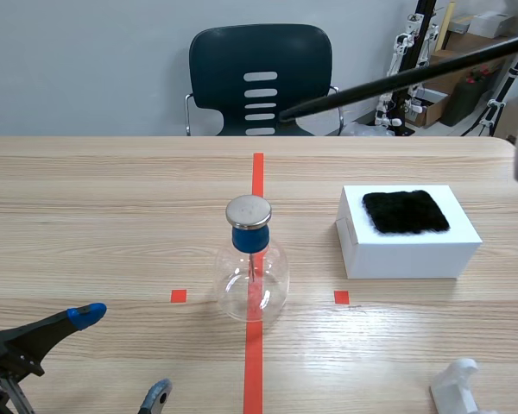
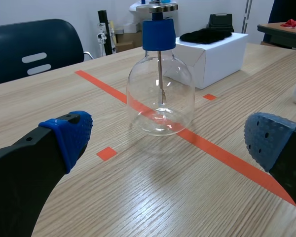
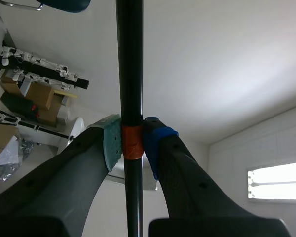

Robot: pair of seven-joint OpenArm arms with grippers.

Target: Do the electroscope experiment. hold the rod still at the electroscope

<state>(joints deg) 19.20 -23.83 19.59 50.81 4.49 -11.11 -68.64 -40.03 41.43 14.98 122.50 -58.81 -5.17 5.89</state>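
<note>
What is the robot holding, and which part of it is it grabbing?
The black rod. The right arm's jaws pinch it at its orange tape band. The left arm's jaws stand open, holding nothing.

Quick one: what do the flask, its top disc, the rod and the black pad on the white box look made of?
Flask: likely clear glass, see-through with bright glints. Top disc: metal, dull grey sheen. Rod: smooth black plastic or rubber, slight gloss; can't tell which. Black pad: fur or fleece, matte, fuzzy edges.
</note>
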